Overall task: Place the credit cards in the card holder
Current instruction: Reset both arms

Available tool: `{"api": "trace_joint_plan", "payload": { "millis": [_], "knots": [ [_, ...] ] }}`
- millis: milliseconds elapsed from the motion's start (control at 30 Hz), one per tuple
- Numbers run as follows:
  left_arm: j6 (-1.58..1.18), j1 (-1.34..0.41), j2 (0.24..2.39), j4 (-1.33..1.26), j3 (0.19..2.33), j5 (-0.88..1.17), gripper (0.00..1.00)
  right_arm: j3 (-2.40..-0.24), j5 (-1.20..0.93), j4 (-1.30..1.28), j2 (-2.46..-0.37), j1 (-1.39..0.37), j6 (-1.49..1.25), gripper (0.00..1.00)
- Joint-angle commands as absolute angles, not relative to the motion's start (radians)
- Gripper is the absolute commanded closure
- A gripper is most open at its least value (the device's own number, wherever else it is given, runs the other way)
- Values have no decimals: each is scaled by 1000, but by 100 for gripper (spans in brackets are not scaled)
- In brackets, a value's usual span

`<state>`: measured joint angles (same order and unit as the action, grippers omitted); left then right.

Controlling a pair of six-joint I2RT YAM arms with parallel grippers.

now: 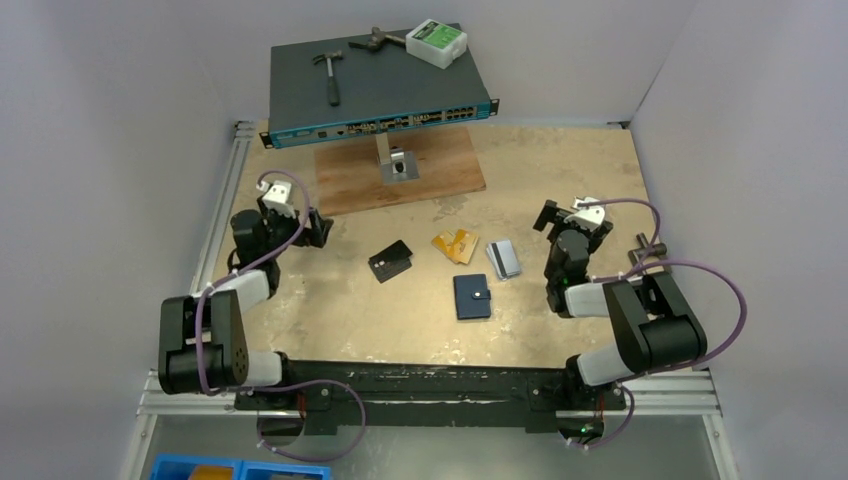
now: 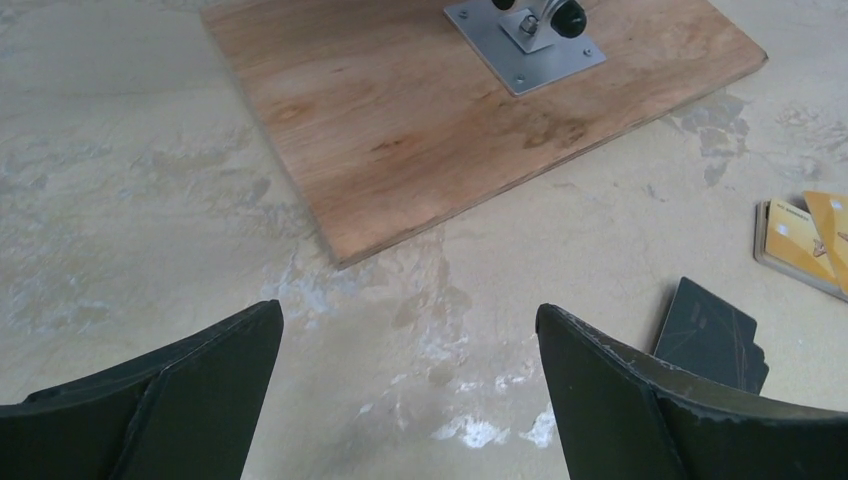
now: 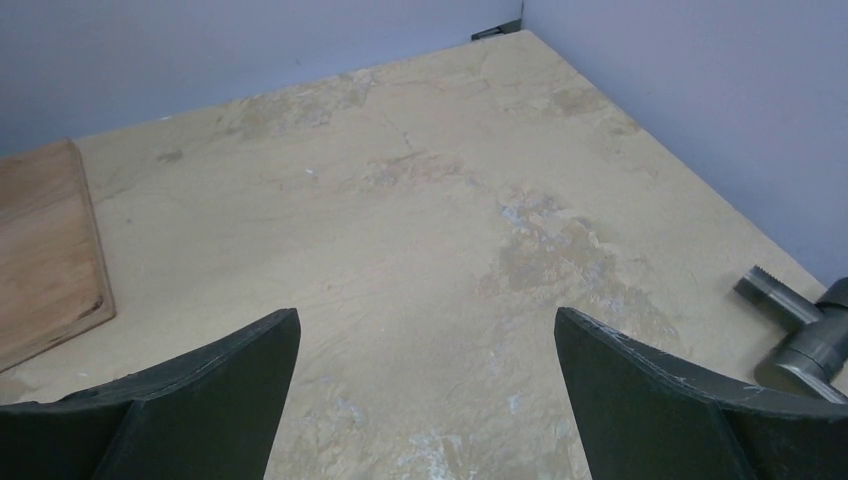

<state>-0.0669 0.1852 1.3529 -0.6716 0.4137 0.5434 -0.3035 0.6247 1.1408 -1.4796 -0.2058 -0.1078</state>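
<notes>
From above, we see the card holder (image 1: 472,296) lying shut on the table (image 1: 340,310), between the arms and nearer the right one. The black card (image 1: 390,261) lies to its left, the orange-gold cards (image 1: 455,245) overlap just behind it, and the silver-grey card (image 1: 504,258) sits beside those. The left gripper (image 1: 318,228) and right gripper (image 1: 545,215) hover apart from them all.

In the left wrist view, our jaws stand wide and empty, the black card just past the right finger and the wooden board (image 2: 450,110) ahead.

In the right wrist view, our jaws also gape wide, holding nothing.
</notes>
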Motion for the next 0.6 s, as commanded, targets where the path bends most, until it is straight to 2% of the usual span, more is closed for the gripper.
{"api": "trace_joint_plan", "payload": {
  "millis": [0,33,67,100,133,200,267,333,367,433,567],
  "knots": [
    [-8,111,1406,-445,607,385,0,-342,463,1186,-1481,-161,-85,1],
    [-17,112,1461,-337,694,370,0,-320,379,1186,-1487,-128,-96,1],
    [-27,113,1543,-205,810,350,0,-284,375,1327,-1518,-112,-70,1],
    [-14,113,1628,-48,933,361,0,-283,409,1341,-1522,-113,-61,1],
    [14,107,1714,113,1047,380,0,-296,401,1250,-1496,-112,-93,1],
    [102,81,1802,324,1191,438,0,-288,387,1330,-1521,-112,-79,1],
    [96,79,1688,212,1076,444,0,-296,380,1254,-1494,-112,-104,1],
    [58,81,1479,-161,797,350,0,-289,388,1307,-1510,-111,-82,1],
    [69,74,1410,-262,700,371,0,-288,389,1316,-1513,-112,-77,1],
    [89,45,1343,-268,685,359,0,-291,388,1287,-1503,-112,-82,1],
    [87,51,1308,-145,714,510,0,-290,386,1284,-1500,-111,-84,1]
  ]
}}
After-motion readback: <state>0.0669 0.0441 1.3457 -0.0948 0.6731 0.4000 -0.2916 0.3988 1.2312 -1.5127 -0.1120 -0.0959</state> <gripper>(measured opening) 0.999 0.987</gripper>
